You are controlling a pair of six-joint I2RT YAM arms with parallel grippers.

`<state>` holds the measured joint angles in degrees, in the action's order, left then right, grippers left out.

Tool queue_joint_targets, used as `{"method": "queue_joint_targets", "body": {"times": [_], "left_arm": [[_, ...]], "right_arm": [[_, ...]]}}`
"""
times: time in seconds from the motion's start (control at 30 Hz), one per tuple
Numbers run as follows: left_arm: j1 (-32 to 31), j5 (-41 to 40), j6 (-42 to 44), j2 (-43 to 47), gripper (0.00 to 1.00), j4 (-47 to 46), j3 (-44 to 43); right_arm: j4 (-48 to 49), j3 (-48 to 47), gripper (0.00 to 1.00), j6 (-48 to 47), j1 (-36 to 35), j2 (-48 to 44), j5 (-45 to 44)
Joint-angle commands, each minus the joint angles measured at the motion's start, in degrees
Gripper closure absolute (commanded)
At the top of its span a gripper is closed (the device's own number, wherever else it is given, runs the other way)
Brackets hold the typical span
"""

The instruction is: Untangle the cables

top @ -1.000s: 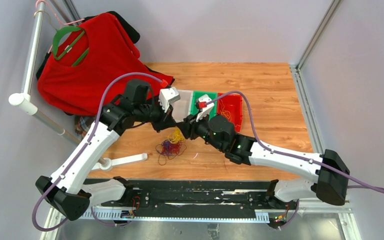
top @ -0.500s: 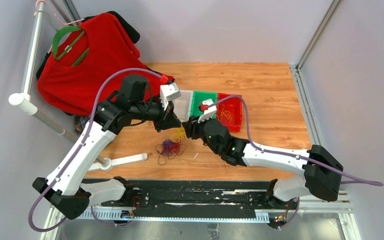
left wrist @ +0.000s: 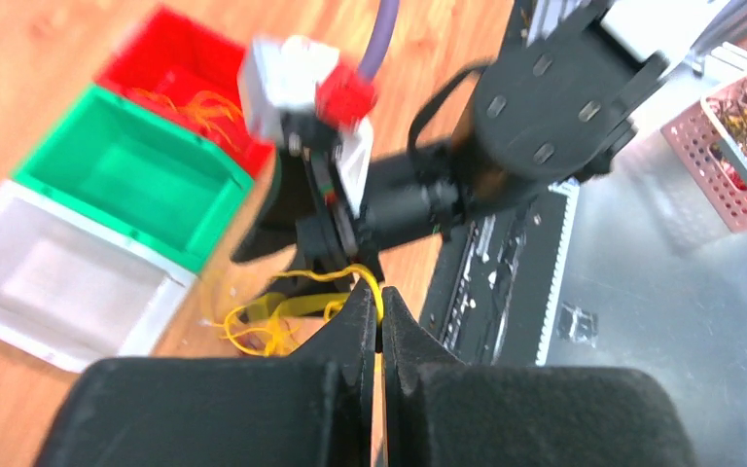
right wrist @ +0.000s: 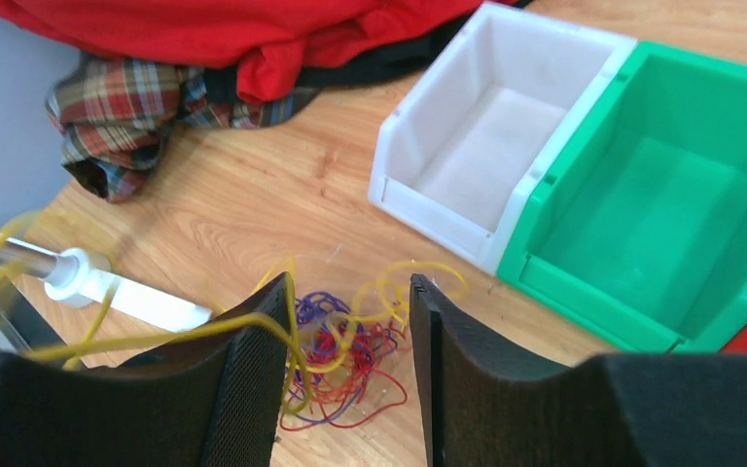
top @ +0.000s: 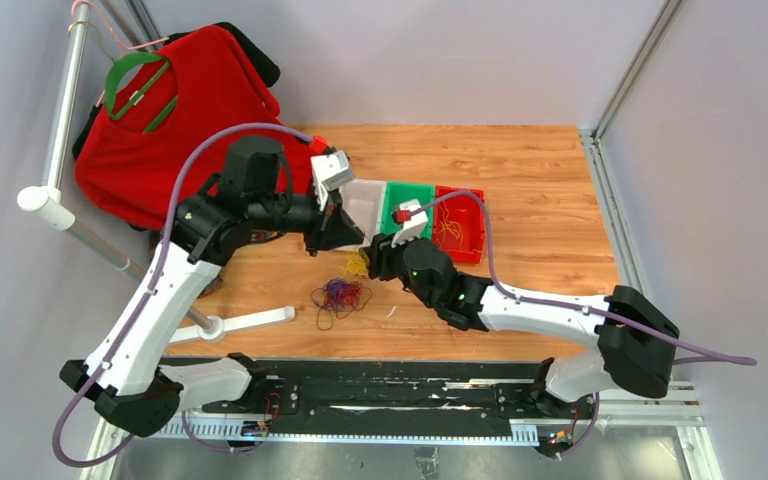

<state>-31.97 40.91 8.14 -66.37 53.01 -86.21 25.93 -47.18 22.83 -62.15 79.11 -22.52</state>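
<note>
Left wrist: yellow cable (left wrist: 336, 272) pinched betw. closed L jaws.

Bright, even light, soft shadows; motion blur in left wrist view.

**Layout, referred to the cable tangle (top: 341, 297).** The tangle lies on the table (top: 540, 170), toward its front edge and left of centre.

- **Bins:** behind the tangle and to its right, three bins stand side by side in one row. They are the left bin (top: 368, 200), the middle bin (top: 415, 192) and the right bin (top: 460, 192). The right bin has a few loose cables (top: 450, 228) in it.
- **Left pincer (left wrist: 379, 302):** it hangs just behind the tangle, with a strand (left wrist: 302, 304) pinched between its meeting fingers.
- **Right pincer (right wrist: 350, 284):** it hangs just behind and right of the tangle, above the table, with its fingers parted.
- **Rack:** the rack foot (top: 250, 320) lies left of the tangle and slightly in front.
- **Garment (top: 190, 110):** it hangs from the rack pole (top: 65, 100), far behind the tangle and to its left.
</note>
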Motion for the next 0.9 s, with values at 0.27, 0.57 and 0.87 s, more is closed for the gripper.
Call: {"method": "queue_joint_targets", "body": {"times": [0.27, 0.57, 0.87], "left_arm": [[-0.1, -10.4, 6.3, -0.6, 1.0, -0.8, -23.0], [0.0, -14.2, 8.3, -2.0, 1.0, -0.7, -32.9], [-0.1, -12.0, 9.8, 1.6, 1.0, 0.0, -24.8]], "right_arm": [[0.8, 11.1, 0.5, 2.8, 0.6, -3.3, -5.0], [0.9, 13.4, 0.52, 3.5, 0.8, -3.9, -4.2], [-7.4, 2.9, 0.36, -8.2, 0.5, -17.6, 6.7]]}}
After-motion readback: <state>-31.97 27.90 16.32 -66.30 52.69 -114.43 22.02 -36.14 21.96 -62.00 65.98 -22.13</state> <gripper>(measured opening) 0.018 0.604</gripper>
